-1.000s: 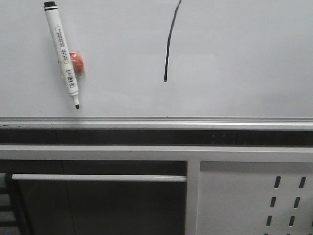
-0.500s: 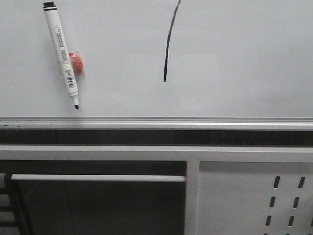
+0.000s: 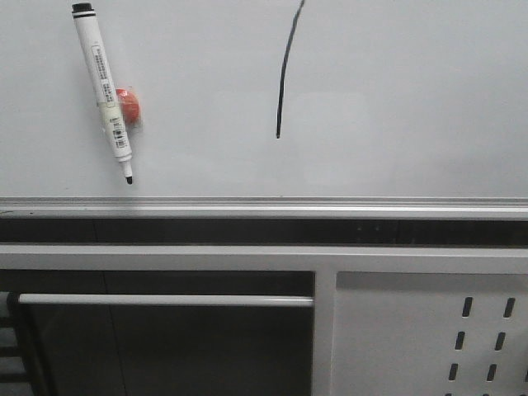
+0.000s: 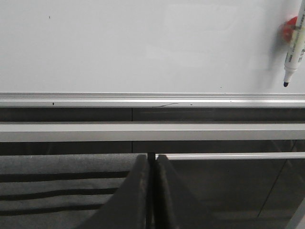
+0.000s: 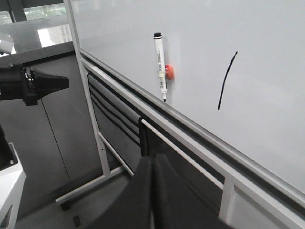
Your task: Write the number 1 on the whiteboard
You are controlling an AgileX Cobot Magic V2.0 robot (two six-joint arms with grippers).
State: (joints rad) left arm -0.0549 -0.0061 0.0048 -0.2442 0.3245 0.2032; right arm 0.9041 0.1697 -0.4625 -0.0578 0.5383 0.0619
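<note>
Both my grippers, left [image 4: 151, 191] and right [image 5: 151, 195], have jaws pressed together holding nothing, while the number 1 [image 3: 284, 74] on the whiteboard [image 3: 412, 99] is cut off at its top in the front view.

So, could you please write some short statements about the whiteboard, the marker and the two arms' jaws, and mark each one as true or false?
1. A black stroke, the number 1, is already on the whiteboard. True.
2. The marker pen is held in the right gripper. False: it hangs on the board by a small red holder, and no gripper touches it.
3. The marker's tip points down toward the silver edge strip. True.
4. The left gripper has its jaws wide open. False: they are closed together and hold nothing.
5. The stroke lies to the left of the marker in the front view. False: it lies to its right.
</note>
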